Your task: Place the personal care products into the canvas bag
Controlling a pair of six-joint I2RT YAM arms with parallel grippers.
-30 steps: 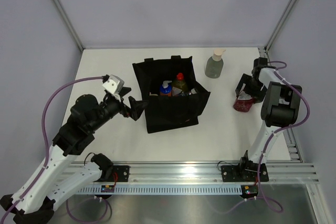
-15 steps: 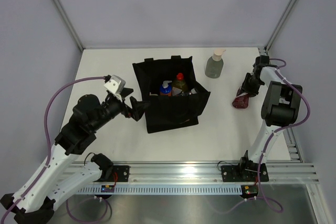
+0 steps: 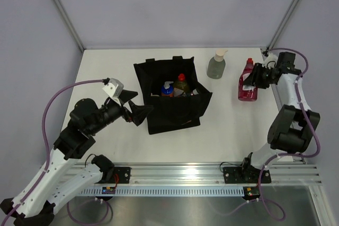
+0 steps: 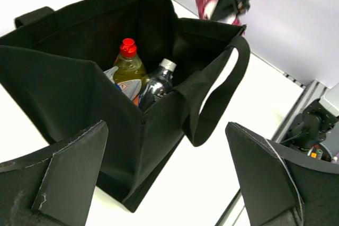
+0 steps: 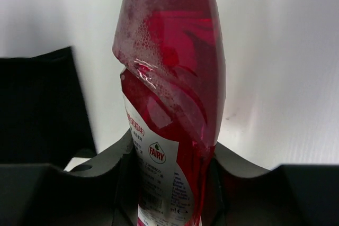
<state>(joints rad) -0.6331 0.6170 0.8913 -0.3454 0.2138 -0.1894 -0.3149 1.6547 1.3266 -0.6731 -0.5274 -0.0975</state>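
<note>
While clamped on the red bottle (image 5: 169, 93), hangs at the far right of the desk (image 3: 106, 72), well apart from the bag (image 3: 172, 116): right tool (image 3: 256, 76). Grips the bottle from the right side, around the middle, with the label and the word FAIRY showing between the fingers. Held upright, cap uppermost, foam gathered just under the neck. Cannot tell whether lifted off the desk or resting on it.

Spread wide apart and holding nothing: left tool (image 3: 139, 105). Hovers just beside the bag's near left corner, pointed across the near wall toward the open mouth. Touching the fabric or not, cannot tell.

Stands open near the middle of the desk: the bag, black and boxy, with one handle loop drooping over a side rim and two short handles up at the far rim.

Inside, upright and packed close together:
- yellow bottle (image 3: 181, 84) with a red cap
- orange bottle (image 3: 167, 89) with a blue cap, just left of the yellow one from above
- clear bottle (image 4: 157, 84) with a silver cap, pressed against the yellow one on its other side

Outside the bag, upright on the desk: pump bottle (image 3: 216, 66), grey-green with a beige pump. Placed beyond the bag's far right corner, between bag and red bottle, touching neither.
</note>
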